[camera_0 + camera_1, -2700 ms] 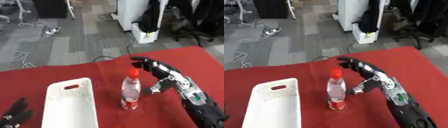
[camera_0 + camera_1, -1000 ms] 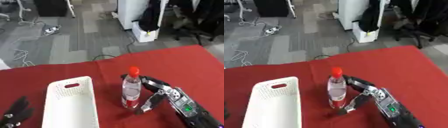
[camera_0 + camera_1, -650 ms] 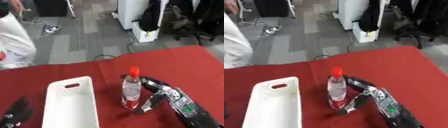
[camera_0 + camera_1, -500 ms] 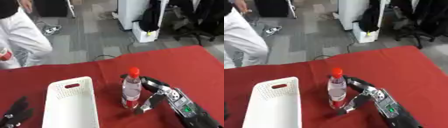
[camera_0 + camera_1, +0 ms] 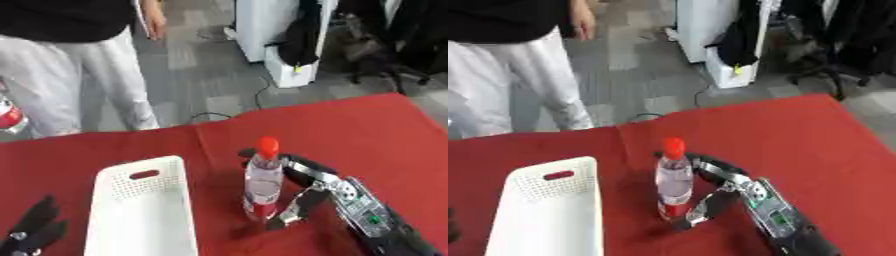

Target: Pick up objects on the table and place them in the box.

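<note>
A clear plastic bottle [image 5: 262, 184] with a red cap and a red label stands upright on the red table [image 5: 367, 130], just right of the white perforated box [image 5: 140, 212]. My right hand [image 5: 325, 186] comes in from the lower right. Its fingers [image 5: 296, 162] curl round the back of the bottle, and a fingertip shows past the bottle's left side. Its thumb [image 5: 296, 209] reaches down towards the bottle's base at the front. My left hand [image 5: 31, 231] rests open at the lower left corner, fingers up, away from the box.
A person in white trousers [image 5: 74, 75] stands just beyond the table's far edge at the left, and a red-labelled bottle [image 5: 7, 116] shows at the left edge of the view. Office chairs and a white cabinet stand further back. Bare red cloth lies to the right.
A person has walked in along the far edge from the left. My right hand has moved in to wrap round the bottle, which has not moved.
</note>
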